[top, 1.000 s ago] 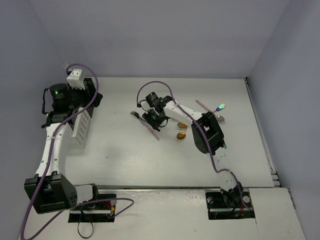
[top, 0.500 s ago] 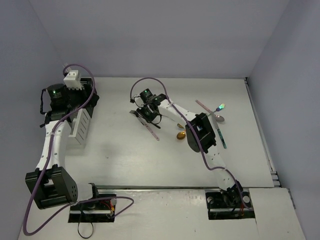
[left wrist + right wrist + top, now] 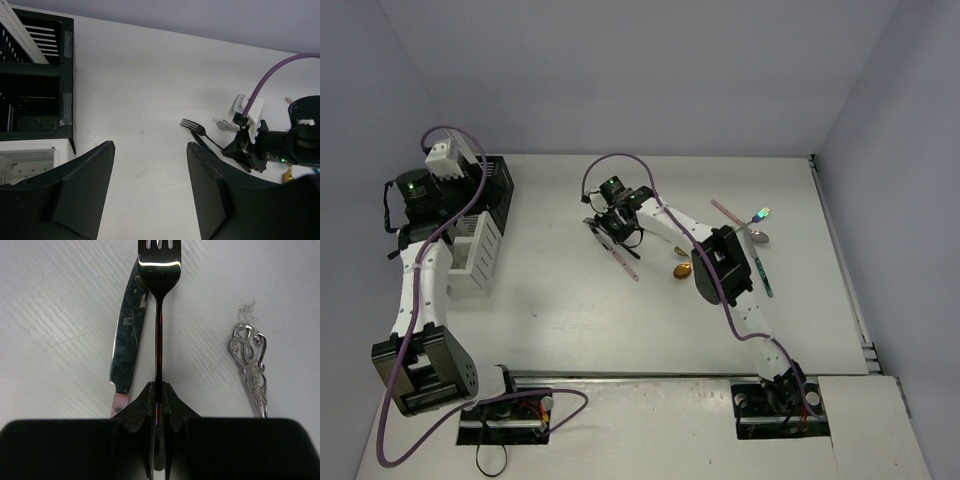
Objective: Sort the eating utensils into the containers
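Fork (image 3: 158, 330) pinched by its thin handle in the right gripper (image 3: 158, 395), fingers pressed together on it, mid-table. Tines point away from the wrist, and I can't tell if it is off the table (image 3: 570, 320) yet. Right beside it lies a pink-handled knife (image 3: 127, 340), with an ornate silver handle (image 3: 251, 367) on the other side, apart from it. Left gripper (image 3: 150, 165) spread wide and holding nothing, hanging near the black caddy (image 3: 35, 75) at far left. Pale sticks (image 3: 22, 32) lean in that caddy's far compartment, while the near compartment looks dark and its contents are unclear. The white caddy (image 3: 480, 255) stands just in front of it, and I can't see what it holds. Still loose on the table are a gold spoon (image 3: 681, 270), a pink stick (image 3: 725, 210), an iridescent fork (image 3: 761, 213), a silver spoon (image 3: 758, 236) and a teal-handled piece (image 3: 763, 275), all well apart from both caddies. Judgement: early to middle of the sort — some sticks binned, most cutlery left, and this fork is the one in hand. It has to cross the table to the caddies, so a handover to the left arm looks likely.
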Controlling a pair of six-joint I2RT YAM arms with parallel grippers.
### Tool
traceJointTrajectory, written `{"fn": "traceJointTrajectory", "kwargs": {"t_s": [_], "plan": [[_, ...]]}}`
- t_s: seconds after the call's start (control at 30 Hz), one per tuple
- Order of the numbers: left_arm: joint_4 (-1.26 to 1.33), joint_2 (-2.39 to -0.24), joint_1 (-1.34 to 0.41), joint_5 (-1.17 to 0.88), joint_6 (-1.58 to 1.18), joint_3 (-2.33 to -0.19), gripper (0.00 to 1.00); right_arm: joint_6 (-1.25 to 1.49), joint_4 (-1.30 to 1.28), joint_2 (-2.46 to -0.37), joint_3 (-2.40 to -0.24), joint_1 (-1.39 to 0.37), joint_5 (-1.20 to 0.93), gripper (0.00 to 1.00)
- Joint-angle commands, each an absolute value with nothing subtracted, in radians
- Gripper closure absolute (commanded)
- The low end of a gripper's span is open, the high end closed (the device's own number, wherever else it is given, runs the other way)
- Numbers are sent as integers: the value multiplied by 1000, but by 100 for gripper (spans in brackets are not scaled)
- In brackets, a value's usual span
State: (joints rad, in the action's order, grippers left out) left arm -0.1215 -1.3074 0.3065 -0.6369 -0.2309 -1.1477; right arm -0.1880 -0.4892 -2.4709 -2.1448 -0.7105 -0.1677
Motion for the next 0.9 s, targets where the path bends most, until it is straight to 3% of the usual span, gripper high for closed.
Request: {"fn": "traceJointTrajectory", "kwargs": {"t_s": [0.0, 0.2, 0.87], "plan": [[26, -1287, 330, -785, -369, -1163, 43, -130, -508, -2290, -2193, -713, -160, 100], [83, -1238, 297, -882, -420, -1097, 43, -89, -506, -2222, -2292, -718, -180, 100], [167, -1340, 71, -802, -642, -1036, 43, -105, -492, -2139, -2333, -880, -168, 100]]}}
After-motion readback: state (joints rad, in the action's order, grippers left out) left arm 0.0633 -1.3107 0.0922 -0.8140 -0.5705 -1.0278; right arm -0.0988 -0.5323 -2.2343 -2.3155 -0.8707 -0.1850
